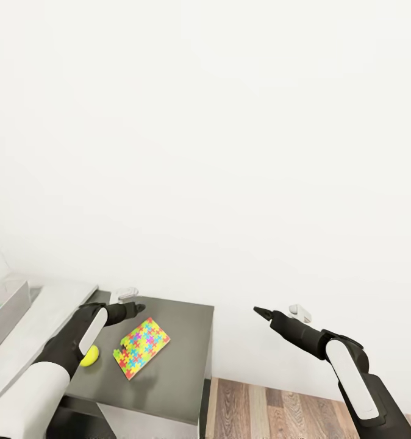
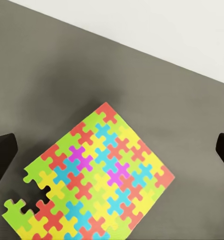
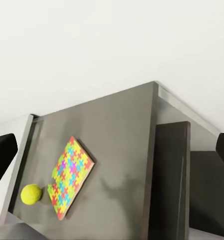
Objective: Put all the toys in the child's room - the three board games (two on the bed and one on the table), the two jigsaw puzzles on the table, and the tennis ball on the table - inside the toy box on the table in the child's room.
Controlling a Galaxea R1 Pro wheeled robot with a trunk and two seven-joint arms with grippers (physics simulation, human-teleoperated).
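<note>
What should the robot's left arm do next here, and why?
Probably lower the left pincer onto the puzzle. It hangs open above the puzzle, which lies flat on the dark unit beside the ball, untouched.

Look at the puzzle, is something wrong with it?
Yes. The jigsaw puzzle on the dark grey side unit lies crooked to the unit's edges, and one corner has a gap where a piece seems to be missing. The tennis ball sits loose beside it, not in the toy box.
</note>
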